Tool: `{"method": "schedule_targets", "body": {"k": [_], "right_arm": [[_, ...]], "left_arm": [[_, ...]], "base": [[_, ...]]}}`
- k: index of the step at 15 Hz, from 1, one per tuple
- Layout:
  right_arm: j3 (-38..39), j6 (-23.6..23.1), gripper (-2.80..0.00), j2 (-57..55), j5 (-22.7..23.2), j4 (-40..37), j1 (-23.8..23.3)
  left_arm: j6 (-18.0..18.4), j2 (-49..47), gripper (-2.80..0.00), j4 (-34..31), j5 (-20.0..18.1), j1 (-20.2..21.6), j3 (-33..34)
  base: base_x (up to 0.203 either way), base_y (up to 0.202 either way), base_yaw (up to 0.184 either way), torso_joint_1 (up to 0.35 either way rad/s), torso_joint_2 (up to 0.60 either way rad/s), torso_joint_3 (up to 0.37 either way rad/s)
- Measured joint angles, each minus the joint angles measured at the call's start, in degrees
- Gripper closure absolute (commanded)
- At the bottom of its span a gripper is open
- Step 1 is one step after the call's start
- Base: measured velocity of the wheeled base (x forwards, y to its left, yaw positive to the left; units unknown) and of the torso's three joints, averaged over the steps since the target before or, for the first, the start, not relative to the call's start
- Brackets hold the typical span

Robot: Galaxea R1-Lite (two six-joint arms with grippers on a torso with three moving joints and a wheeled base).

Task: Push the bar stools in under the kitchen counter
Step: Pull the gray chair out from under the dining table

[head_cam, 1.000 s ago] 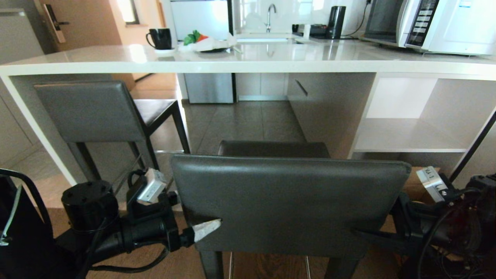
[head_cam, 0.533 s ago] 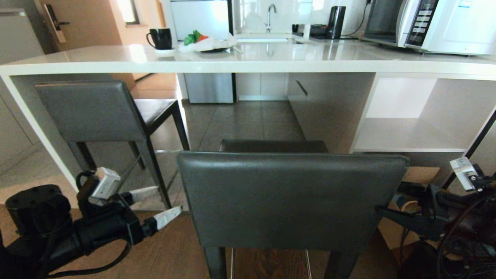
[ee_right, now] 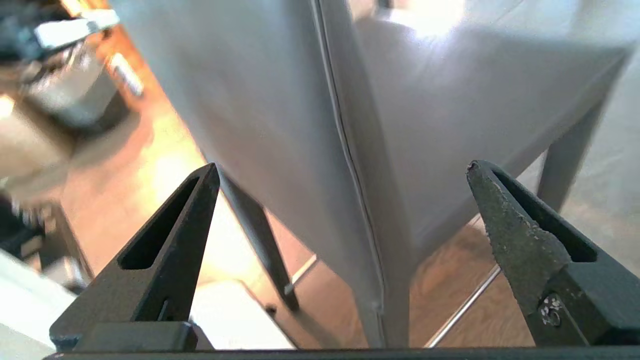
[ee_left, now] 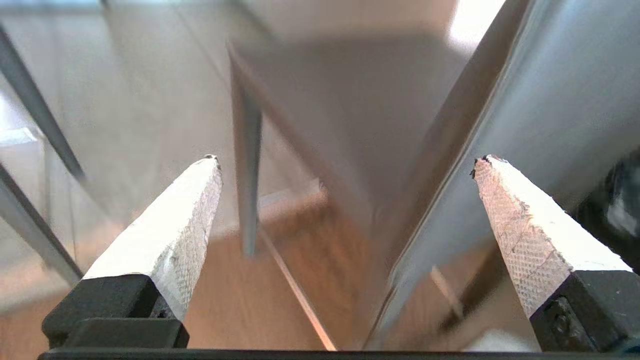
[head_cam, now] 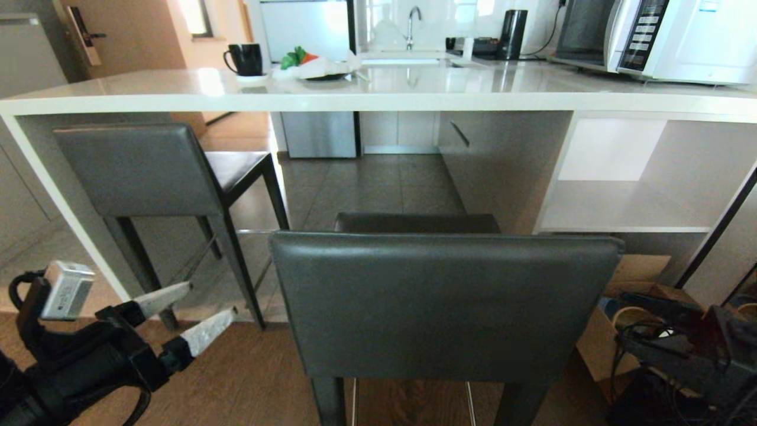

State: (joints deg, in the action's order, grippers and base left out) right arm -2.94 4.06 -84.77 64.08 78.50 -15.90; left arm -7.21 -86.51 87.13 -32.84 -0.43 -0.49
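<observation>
Nearest the camera stands one bar stool [head_cam: 443, 307], its wide dark grey backrest running left to right across the lower middle of the head view, flat back facing the robot and the seat [head_cam: 417, 222] pointing away toward the kitchen counter [head_cam: 378, 94]. Its legs rest on the wooden floor [head_cam: 248, 378], and the seat's far edge lies short of the counter's thick front edge, so it is not tucked under. Low on the left, the left gripper [head_cam: 198, 307] hangs with its white-tipped fingers [ee_left: 185, 225] spread wide and empty, apart from the stool's backrest and aimed toward the second stool's legs. Low on the right, the right gripper [ee_right: 345, 170] also has its dark fingers [ee_right: 520, 235] spread apart, holding nothing, with the near stool's backrest edge seen between them but untouched. Farther off on the left, the second stool [head_cam: 142, 171] sits beside the white side panel [head_cam: 65, 201], its seat reaching under the slab. On the counter rest a black mug [head_cam: 245, 59] and a microwave [head_cam: 668, 35].
</observation>
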Motion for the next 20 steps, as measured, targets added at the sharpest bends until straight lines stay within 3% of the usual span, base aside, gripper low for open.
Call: {"method": "schedule_targets", "body": {"k": [5,8,11,14,16,20], "right_arm": [[-1.46,16.66,-2.80,16.14,-6.92,-0.20,-3.68],[-5.27,33.12,-2.80,28.03,-8.10,-0.79,-4.25],[-9.07,50.11,-2.80,39.16,-4.96,-3.30,-4.41],[-14.04,59.32,-2.80,47.23,-0.40,-7.76,-4.01],[-18.29,66.03,-2.80,51.82,2.94,-10.76,-2.45],[-26.58,76.59,-2.80,58.70,8.14,-11.52,6.25]], "left_arm": [[-2.38,16.33,-2.80,-7.98,8.41,1.28,0.08],[-4.29,27.37,-2.80,-16.22,9.52,0.96,-2.59],[-8.31,41.99,-2.80,-32.76,7.76,-1.47,-10.12],[-11.23,55.66,-2.80,-58.70,6.37,-3.87,-24.14],[-12.05,60.72,-2.80,-71.30,6.38,-2.97,-29.50],[-12.22,65.87,-2.80,-75.31,2.94,2.28,-31.06]], "base": [[0.000,0.000,0.000,0.000,0.00,0.000],[0.000,0.000,0.000,0.000,0.00,0.000],[0.000,0.000,0.000,0.000,0.00,0.000],[0.000,0.000,0.000,0.000,0.00,0.000],[0.000,0.000,0.000,0.000,0.00,0.000],[0.000,0.000,0.000,0.000,0.00,0.000]]}}
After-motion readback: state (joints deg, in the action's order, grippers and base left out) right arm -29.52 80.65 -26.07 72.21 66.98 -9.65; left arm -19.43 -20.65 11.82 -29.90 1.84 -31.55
